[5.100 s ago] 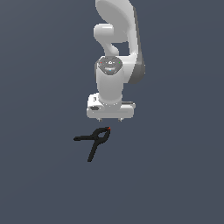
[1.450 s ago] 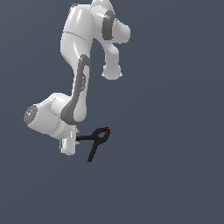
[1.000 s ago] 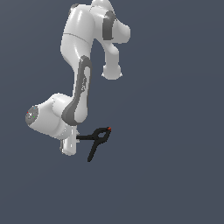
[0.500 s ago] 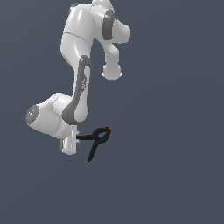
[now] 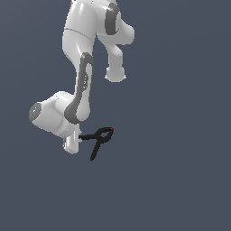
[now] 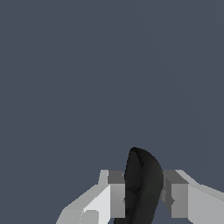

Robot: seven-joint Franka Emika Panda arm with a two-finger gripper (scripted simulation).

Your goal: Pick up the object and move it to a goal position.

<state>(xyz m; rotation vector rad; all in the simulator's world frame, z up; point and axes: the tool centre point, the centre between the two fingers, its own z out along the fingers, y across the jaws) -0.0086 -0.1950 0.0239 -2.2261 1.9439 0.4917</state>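
One black spring clamp (image 5: 99,139) is the only loose thing in the scene, and it sits against the low end of the white Panda arm (image 5: 80,85), toward the exterior view's left. Its two handles splay apart: one runs sideways into the hand (image 5: 76,140), the other slants down and away, free. The looped jaw points up toward the exterior view's right and ends in a tiny red-orange tip (image 5: 111,129).

The arm is folded steeply, its grey-capped elbow joint bulging out on the exterior view's left, with the hand tucked below it. In the wrist view the hand (image 6: 144,194) is clenched on the clamp (image 6: 141,186): a dark rounded handle stands between the two grey fingers (image 6: 116,194), and both fingers press against its sides. Whether the clamp touches the surface (image 5: 171,180) or hangs just above it cannot be told, since the plain slate-blue ground gives no shadow or edge to judge by.
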